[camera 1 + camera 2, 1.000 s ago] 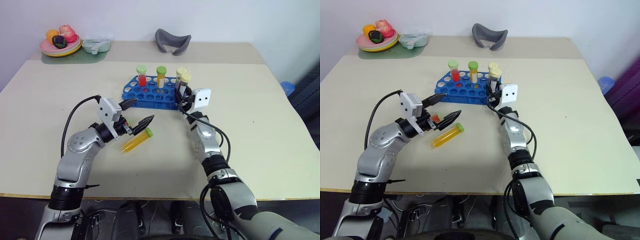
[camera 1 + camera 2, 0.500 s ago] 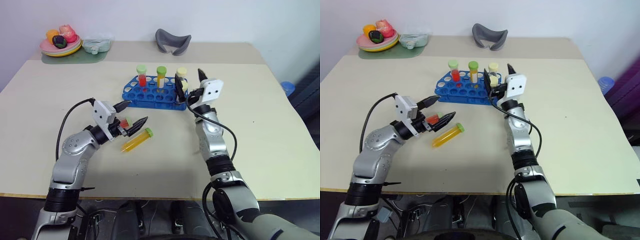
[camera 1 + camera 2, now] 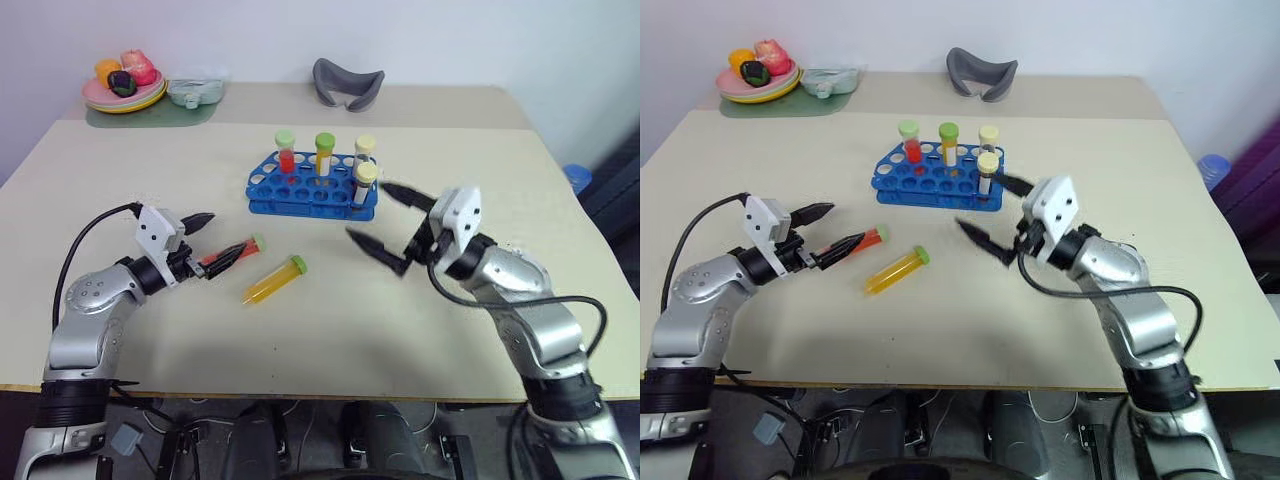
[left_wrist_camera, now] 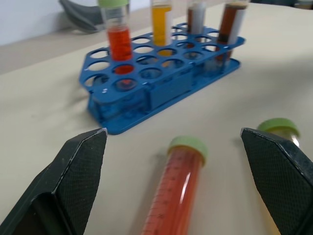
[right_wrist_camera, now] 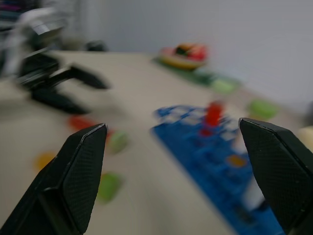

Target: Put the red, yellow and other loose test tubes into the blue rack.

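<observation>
The blue rack (image 3: pixel 300 190) stands at mid-table with a red tube (image 3: pixel 286 151), a yellow-orange tube (image 3: pixel 324 152) and two cream-capped tubes (image 3: pixel 365 180) upright in it. A loose red tube (image 3: pixel 238 248) and a loose yellow tube (image 3: pixel 272 283) lie on the table in front of the rack. My left gripper (image 3: pixel 222 236) is open, level with the table, its fingertips on either side of the red tube's tail end; the left wrist view has that tube (image 4: pixel 173 196) lying between them. To the right of the rack's front corner my right gripper (image 3: pixel 367 210) hangs open and holds nothing.
At the back left corner are a plate of toy fruit (image 3: pixel 122 92) on a green mat and a clear container (image 3: pixel 195 92). A grey curved object (image 3: pixel 347 82) lies at the back middle. The table's right half is bare.
My right gripper has opened, left a cream-capped tube standing in the rack and drawn back toward me. My left gripper has slid to the left, away from the yellow tube.
</observation>
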Motion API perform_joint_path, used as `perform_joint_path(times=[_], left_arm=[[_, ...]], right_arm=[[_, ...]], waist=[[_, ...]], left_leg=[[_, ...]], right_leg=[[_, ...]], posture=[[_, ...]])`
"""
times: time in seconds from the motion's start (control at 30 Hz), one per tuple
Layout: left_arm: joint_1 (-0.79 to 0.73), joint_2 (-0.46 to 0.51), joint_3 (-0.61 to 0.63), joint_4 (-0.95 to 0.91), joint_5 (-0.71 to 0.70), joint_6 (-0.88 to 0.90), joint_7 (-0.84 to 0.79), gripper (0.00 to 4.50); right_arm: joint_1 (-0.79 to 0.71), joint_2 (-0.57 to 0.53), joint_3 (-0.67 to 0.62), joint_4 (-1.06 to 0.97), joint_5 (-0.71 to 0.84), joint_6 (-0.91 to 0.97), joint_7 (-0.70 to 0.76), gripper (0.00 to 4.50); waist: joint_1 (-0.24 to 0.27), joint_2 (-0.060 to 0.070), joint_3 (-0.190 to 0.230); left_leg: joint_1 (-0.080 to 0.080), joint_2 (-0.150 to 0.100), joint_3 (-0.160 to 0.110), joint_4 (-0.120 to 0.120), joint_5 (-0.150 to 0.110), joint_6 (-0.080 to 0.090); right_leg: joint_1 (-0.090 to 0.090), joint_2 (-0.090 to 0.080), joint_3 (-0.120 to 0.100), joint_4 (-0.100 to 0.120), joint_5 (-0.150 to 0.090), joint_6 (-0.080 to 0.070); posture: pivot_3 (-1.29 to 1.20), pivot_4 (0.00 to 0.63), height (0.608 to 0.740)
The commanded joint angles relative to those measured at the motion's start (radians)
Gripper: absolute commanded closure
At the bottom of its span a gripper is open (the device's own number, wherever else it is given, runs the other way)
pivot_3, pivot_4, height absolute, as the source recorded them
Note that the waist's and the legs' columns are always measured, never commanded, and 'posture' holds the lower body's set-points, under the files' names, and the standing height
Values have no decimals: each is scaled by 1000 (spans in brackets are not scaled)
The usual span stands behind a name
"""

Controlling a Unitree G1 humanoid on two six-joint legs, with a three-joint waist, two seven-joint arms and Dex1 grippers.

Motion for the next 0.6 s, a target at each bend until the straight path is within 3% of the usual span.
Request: perform_joint_path(times=[0.03, 0.33, 0.6], left_arm=[[-38, 24, -20, -36, -17, 22, -42, 0], [-91, 95, -77, -122, -30, 201, -69, 0], [-343, 281, -335, -356, 31, 658, -80, 0]], right_arm=[[11, -16, -1, -55, 3, 26, 15, 121], [24, -13, 15, -51, -66, 24, 15, 121], [17, -15, 17, -40, -87, 11, 41, 121]], waist=[[1, 0, 0], [6, 0, 0], [24, -2, 1]], left_leg=[[0, 0, 0, 0, 0, 0], [0, 0, 0, 0, 0, 0], [-1, 0, 0, 4, -1, 1]], right_leg=[[0, 0, 0, 0, 0, 0], [0, 0, 0, 0, 0, 0], [1, 0, 0, 0, 0, 0]], posture=[[0, 150, 689], [0, 150, 689], [0, 150, 689]])
